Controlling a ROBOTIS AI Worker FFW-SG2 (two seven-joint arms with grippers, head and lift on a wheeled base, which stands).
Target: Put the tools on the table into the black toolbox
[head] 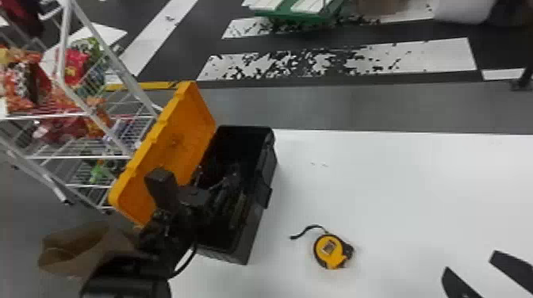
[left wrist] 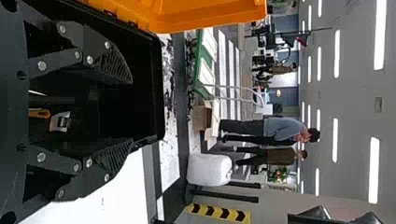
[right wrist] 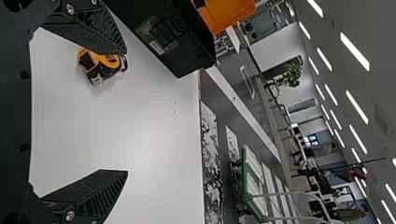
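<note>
A large open indoor hall, with the look of a lab or workshop floor: rows of strip lights [left wrist: 380,35] line the high ceiling [left wrist: 350,121] above bold white floor markings [head: 416,57], a green cart [head: 297,16], a black-and-yellow hazard strip [left wrist: 218,213] and a wire rack [head: 79,157] of bright packets [head: 75,65].

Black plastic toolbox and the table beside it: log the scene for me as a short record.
toolbox: black, orange lid open
inside: small orange item, others unclear
on white table: yellow-and-black tape measure, right of toolbox
left gripper: open, at toolbox opening
right gripper: open, right of tape measure
</note>
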